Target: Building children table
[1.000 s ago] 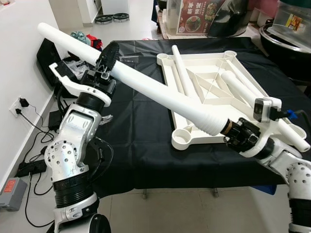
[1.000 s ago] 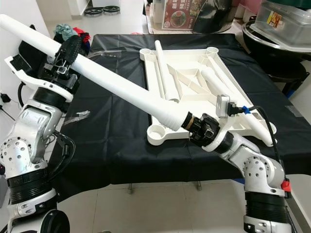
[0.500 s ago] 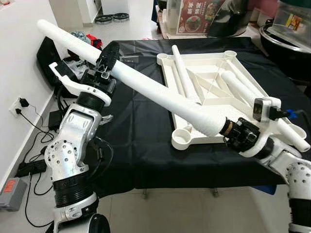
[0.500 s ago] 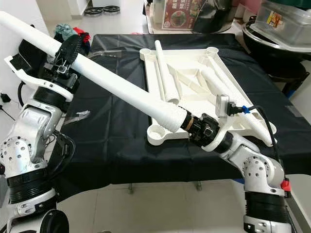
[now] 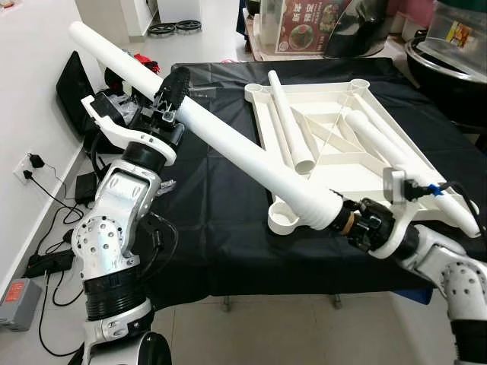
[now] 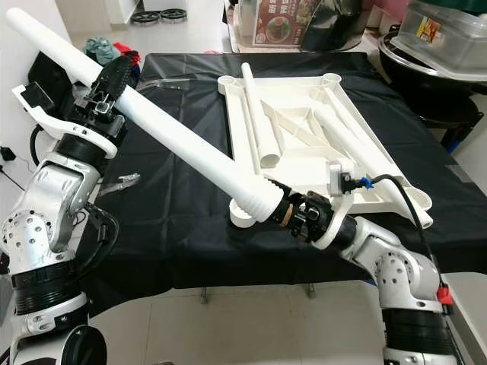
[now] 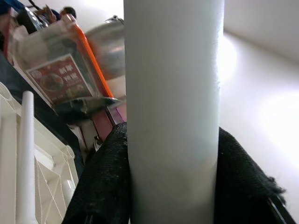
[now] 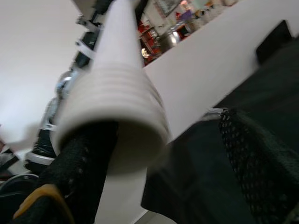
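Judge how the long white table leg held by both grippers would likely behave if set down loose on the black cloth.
The table leg spans between the left gripper and right gripper without visible sag, so it is probably stiff. It is round and smooth, so apt to roll. Its hollow-looking ribbed end suggests lightness.

A table draped in black cloth (image 5: 221, 228) stands on a pale tiled floor (image 5: 205, 34). A white wall (image 5: 30, 99) runs along the left, with a power outlet (image 5: 29, 163) and cables (image 5: 53, 251) trailing to the floor. Behind the table sit a red food poster (image 5: 313, 17) and a clear plastic storage bin (image 6: 445, 34).
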`<state>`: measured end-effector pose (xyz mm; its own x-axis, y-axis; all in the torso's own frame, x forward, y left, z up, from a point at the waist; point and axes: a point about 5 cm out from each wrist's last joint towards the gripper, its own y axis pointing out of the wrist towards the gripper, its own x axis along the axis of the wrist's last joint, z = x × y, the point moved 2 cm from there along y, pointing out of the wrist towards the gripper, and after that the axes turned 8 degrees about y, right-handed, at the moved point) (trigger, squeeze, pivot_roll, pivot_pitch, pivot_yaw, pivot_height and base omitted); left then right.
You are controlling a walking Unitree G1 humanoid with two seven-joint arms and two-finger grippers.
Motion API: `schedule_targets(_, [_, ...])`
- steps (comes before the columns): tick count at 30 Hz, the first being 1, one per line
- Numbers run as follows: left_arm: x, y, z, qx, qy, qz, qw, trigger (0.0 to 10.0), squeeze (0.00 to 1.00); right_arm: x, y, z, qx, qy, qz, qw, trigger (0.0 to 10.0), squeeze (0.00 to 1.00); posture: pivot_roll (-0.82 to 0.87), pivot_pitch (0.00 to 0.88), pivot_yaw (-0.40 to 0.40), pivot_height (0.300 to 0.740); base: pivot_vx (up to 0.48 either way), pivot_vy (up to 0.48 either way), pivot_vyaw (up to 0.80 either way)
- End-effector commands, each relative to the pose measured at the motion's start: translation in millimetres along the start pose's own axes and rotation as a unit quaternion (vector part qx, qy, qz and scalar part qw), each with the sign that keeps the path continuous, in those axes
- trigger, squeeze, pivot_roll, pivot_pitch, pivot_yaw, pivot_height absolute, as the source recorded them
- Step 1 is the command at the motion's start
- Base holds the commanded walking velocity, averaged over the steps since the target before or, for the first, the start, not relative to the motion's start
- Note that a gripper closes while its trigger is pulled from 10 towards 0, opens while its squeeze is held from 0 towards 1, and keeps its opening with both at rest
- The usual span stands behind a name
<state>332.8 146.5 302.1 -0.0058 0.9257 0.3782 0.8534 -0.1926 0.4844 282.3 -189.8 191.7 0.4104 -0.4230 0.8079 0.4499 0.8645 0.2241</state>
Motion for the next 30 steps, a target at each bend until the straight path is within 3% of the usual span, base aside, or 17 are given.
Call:
schedule_targets(1, [8,0.6,-1.1,0.002,0.0,-0.015,1.0,10.0,0.0,-3,-7.8,-6.3,-0.021,0.002,0.0,1.0,10.0,0.0,0.09,0.078,-0.024,0.74,0.0,0.0,0.0])
schedule_targets(10, [17,0.1,-0.9,0.006,0.007,-0.028,1.0,10.0,0.0,-12,-26.3,-22.0,-0.074,0.019,-0.01,0.997,10.0,0.0,0.1,0.07,-0.026,0.74,0.0,0.0,0.0])
schedule_targets(15, [11,-3.9,0.4,0.008,0.066,0.001,0.998,10.0,0.0,10,-47.9,-26.0,-0.114,-0.026,-0.019,0.993,10.0,0.0,0.1,0.053,-0.029,0.74,0.0,0.0,0.0])
schedule_targets(17, [11,-3.9,0.4,0.008,0.066,0.001,0.998,10.0,0.0,10,-47.9,-26.0,-0.114,-0.026,-0.019,0.993,10.0,0.0,0.1,0.053,-0.029,0.74,0.0,0.0,0.0])
schedule_targets(19, [10,-5.2,1.9,0.009,0.104,0.013,0.994,10.0,0.0,23,-57.9,-28.9,-0.141,-0.053,0.007,0.988,10.0,0.0,0.1,0.043,-0.028,0.74,0.0,0.0,0.0])
schedule_targets(22, [3,-6.6,2.5,-0.004,0.12,0.043,0.992,10.0,0.0,35,-66.2,-33.9,-0.169,-0.083,0.027,0.982,10.0,0.0,0.1,0.038,-0.026,0.74,0.0,0.0,0.0])
schedule_targets(25, [-7,-6.9,3.6,-0.019,0.142,0.082,0.986,10.0,0.0,47,-58.0,-27.8,-0.151,-0.101,0.028,0.983,10.0,0.0,0.1,0.033,-0.023,0.74,0.0,0.0,0.0])
schedule_targets(27, [-19,-3.1,0.9,-0.041,0.179,0.124,0.975,10.0,0.0,51,-37.0,-15.2,-0.107,-0.124,0.048,0.985,10.0,0.0,0.1,0.034,-0.023,0.74,0.0,0.0,0.0])
schedule_targets(28, [-19,-3.1,0.9,-0.041,0.179,0.124,0.975,10.0,0.0,51,-37.0,-15.2,-0.107,-0.124,0.048,0.985,10.0,0.0,0.1,0.034,-0.023,0.74,0.0,0.0,0.0])
schedule_targets(30, [-34,4.5,-7.4,-0.073,0.222,0.152,0.961,10.0,0.0,53,-10.2,-5.4,-0.061,-0.145,0.067,0.985,10.0,0.0,0.1,0.033,-0.022,0.74,0.0,0.0,0.0])
